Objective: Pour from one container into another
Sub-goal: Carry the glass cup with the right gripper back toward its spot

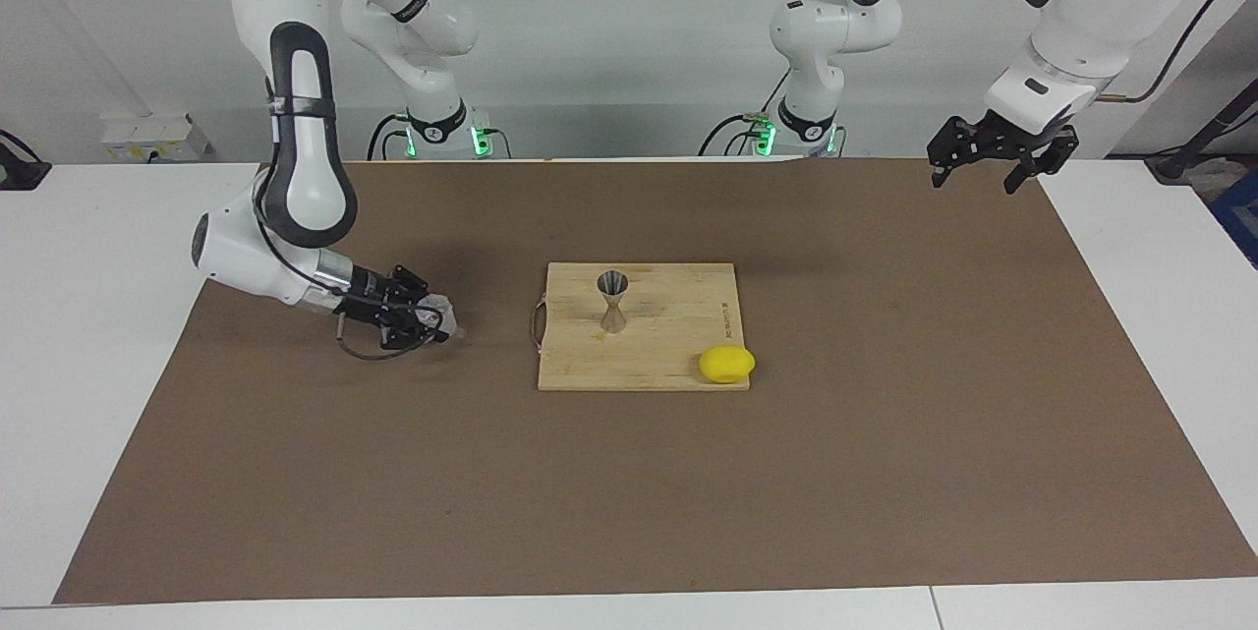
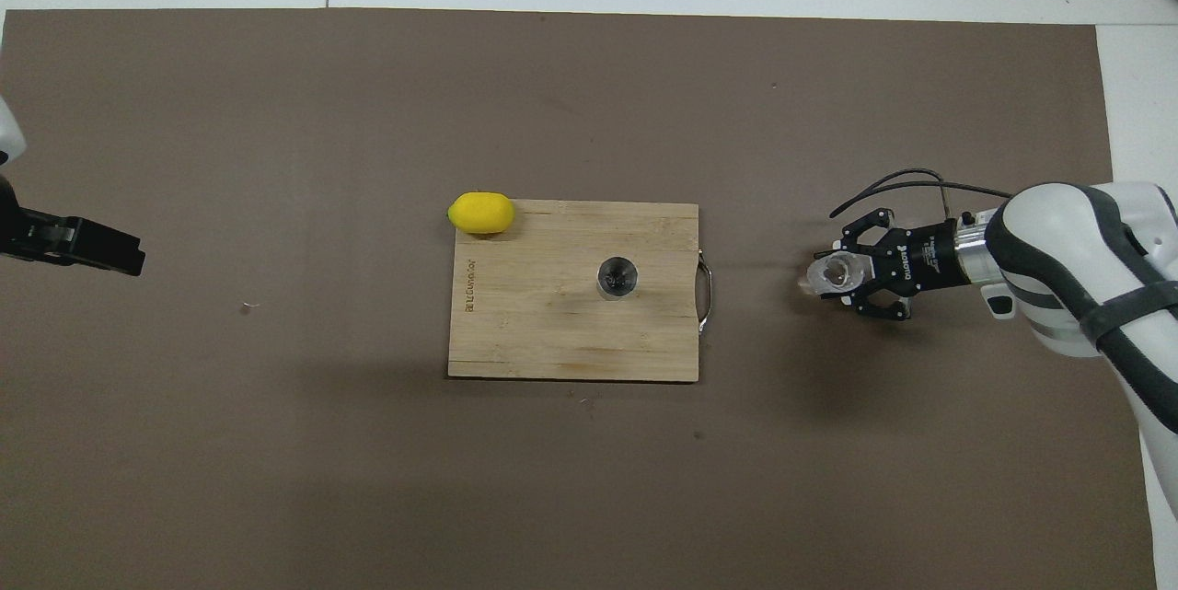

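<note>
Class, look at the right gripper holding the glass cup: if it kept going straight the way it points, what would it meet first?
Probably the brown table top, just short of the cutting board; right gripper and glass cup point that way, though height is uncertain.

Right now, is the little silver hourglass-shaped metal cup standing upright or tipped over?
Upright. The silver hourglass-shaped metal cup stands on the wooden board, its open mouth facing up in the overhead view.
</note>
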Tool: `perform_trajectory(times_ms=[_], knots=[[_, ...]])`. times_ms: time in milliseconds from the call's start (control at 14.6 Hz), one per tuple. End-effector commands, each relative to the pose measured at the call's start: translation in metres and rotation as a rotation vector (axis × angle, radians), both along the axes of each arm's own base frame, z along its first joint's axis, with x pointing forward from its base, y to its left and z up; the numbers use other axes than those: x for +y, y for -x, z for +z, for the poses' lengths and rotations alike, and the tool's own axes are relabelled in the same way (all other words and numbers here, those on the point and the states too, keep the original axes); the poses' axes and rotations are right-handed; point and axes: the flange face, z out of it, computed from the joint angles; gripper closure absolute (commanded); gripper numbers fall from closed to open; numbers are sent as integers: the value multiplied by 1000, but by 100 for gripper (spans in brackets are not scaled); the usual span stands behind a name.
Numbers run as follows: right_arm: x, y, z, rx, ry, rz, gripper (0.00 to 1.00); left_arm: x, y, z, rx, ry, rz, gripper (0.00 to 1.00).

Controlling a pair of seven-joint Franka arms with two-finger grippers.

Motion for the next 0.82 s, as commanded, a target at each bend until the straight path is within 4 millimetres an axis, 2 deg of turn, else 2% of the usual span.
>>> perform_trajectory(times_ms=[0,206,480,549,755], knots=[[-19,-2,-9,-22,-42,-2,100,13,1,7,-20,-15,33,0],[-41,2,-15,-29,-31,-3,100,21,1,7,-21,-15,88,0],[-56,10,-19,-24,-15,-21,100,27,-1,13,-32,-19,124,0],[-59,15,-25,-17,-3,-35,93,28,-2,14,-35,-17,125,0],[-66,22,-30,-16,14,-59,25,14,-1,22,-20,-8,114,0]])
